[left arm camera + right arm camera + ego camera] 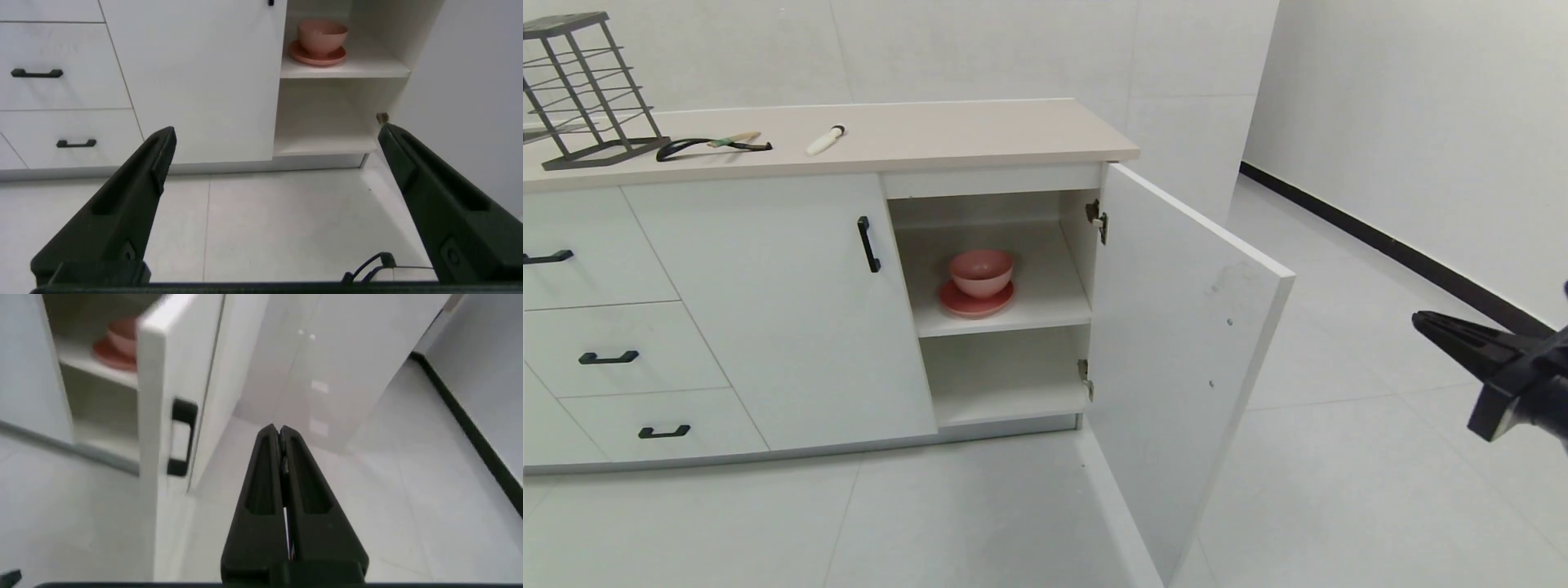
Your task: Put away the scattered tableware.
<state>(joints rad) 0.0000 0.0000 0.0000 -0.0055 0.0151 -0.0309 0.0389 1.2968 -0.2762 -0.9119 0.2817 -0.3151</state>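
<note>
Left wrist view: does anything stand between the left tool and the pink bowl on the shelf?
Nothing visible does. The left tool faces the open compartment; only bare floor lies before the pink bowl, which sits on a plate. The door stands open to the side.

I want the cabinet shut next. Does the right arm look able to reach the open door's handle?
Probably yes: the right gripper sits off the outer face of the door, with only floor between it and the handle. Its jaws are shut.

rack (605,152) cropped at edge, plate (966,309) partly under bowl (981,272)
</note>
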